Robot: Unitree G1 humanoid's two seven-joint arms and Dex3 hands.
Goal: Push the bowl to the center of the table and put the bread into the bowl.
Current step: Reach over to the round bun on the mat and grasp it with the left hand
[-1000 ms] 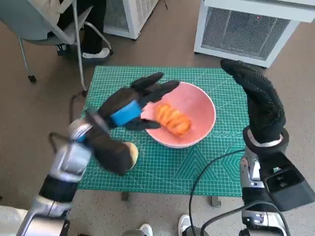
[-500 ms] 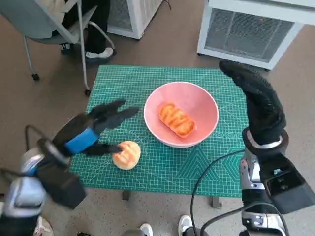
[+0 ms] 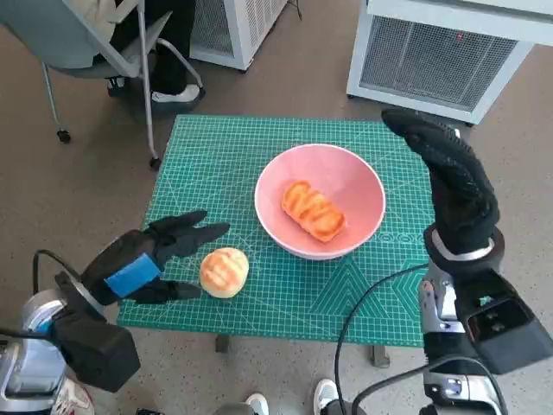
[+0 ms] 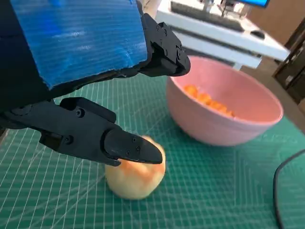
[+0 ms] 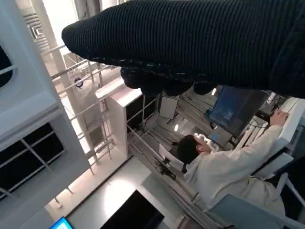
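Now my left hand sits at the lower left of the head view, fingers spread wide and holding nothing. Its fingertips are just beside the round bun, which lies on the green mat near the front edge. I think the hand is placed this way to close around the bun next. My right hand stands up at the right of the frame, fingers straight and empty, off to the side of the pink bowl. The bowl sits near the middle of the mat with one long bread already inside. Between bun and bowl the mat is bare, so I have room to lift the bun over the rim.
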